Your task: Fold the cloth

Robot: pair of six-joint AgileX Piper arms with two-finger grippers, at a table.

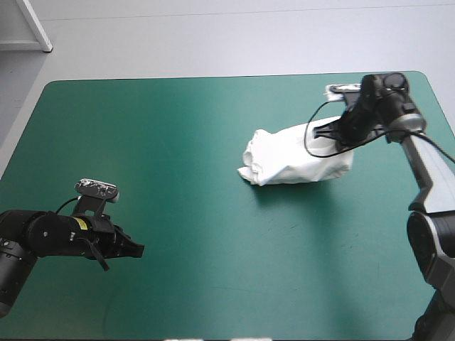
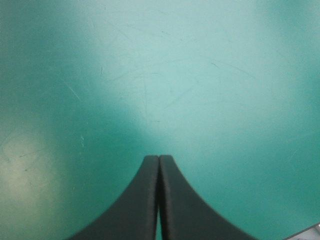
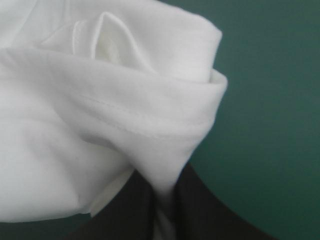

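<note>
T-shirt [image 1: 295, 156] bunched in the air over the table [image 1: 178, 128], far right part. Right gripper [image 1: 333, 132] is clamped on its right side. Left gripper [image 1: 135, 250] is pinched together, empty, well apart from it. Next move is to let go of it.

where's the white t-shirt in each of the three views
High view: T-shirt held up right of the middle of the teal-green cover.
Left wrist view: not in it.
Right wrist view: ahead of the right pincer, a fold pinched in it.
Shared landmark: the teal-green cover.
</note>
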